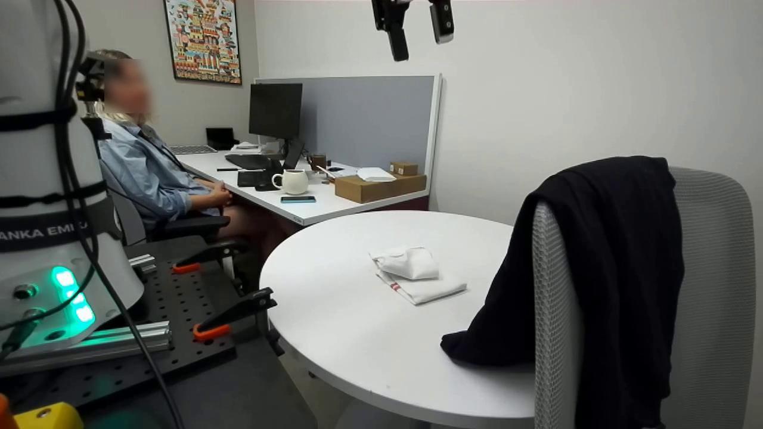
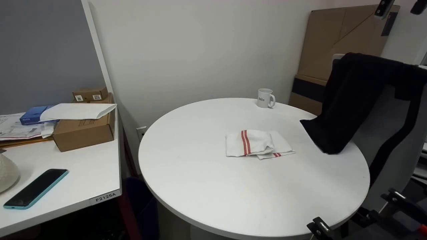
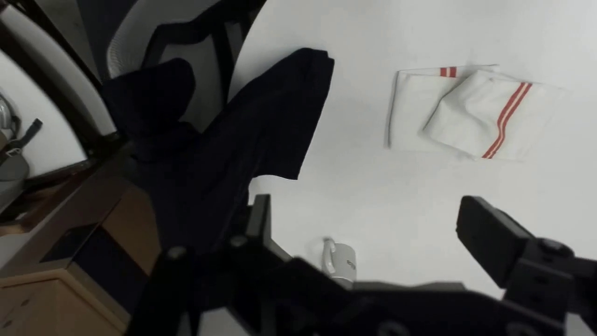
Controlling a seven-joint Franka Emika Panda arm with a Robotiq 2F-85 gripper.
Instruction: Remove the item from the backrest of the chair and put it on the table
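Observation:
A black cloth item, perhaps a garment, hangs over the chair backrest; it shows in both exterior views (image 1: 626,256) (image 2: 353,93) and in the wrist view (image 3: 275,112). Its lower end rests on the table. The chair (image 1: 718,250) has a grey mesh backrest and stands at the edge of the round white table (image 1: 334,292), which also shows in an exterior view (image 2: 186,176). My gripper (image 1: 420,46) is open and empty, high above the table and apart from the cloth. It shows at the top right in an exterior view (image 2: 398,12) and in the wrist view (image 3: 364,205).
A folded white towel with red stripes (image 2: 257,143) lies mid-table. A white mug (image 2: 264,98) stands near the table's far edge. Cardboard boxes (image 2: 333,43) stand behind the chair. A desk (image 1: 322,202) with a monitor adjoins the table, and a person (image 1: 143,161) sits there.

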